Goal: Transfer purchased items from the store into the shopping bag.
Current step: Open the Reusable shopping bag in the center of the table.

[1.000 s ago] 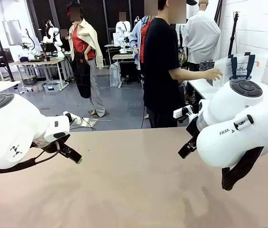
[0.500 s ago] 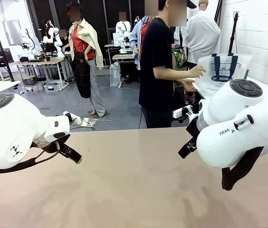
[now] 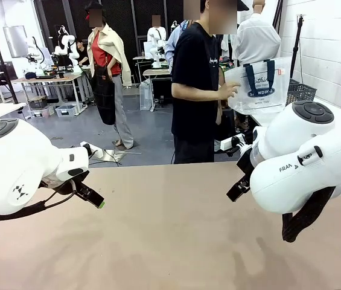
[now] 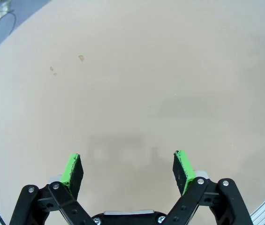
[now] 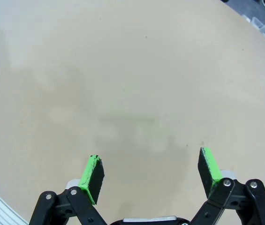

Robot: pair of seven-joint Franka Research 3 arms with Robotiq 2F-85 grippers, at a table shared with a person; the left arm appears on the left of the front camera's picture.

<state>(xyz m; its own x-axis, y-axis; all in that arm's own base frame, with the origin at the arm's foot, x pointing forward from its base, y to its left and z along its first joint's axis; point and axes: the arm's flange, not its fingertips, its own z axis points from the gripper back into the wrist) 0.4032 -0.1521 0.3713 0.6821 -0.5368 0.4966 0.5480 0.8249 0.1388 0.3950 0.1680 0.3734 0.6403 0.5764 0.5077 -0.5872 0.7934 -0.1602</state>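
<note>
Beyond the table (image 3: 170, 241) hangs the shopping bag (image 3: 261, 95), probably light and limp: take its handles (image 3: 250, 77); left gripper (image 4: 126, 161) and right gripper (image 5: 150, 161) gape empty.

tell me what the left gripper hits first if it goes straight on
Probably the table; the left gripper points down at it, jaws open, and the way there looks free.

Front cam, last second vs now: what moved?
The person took hold of the shopping bag with a hand, lifted it from the far right and carried it toward picture left while turning. The left arm and right arm stayed put over the table, jaws open and empty.
</note>
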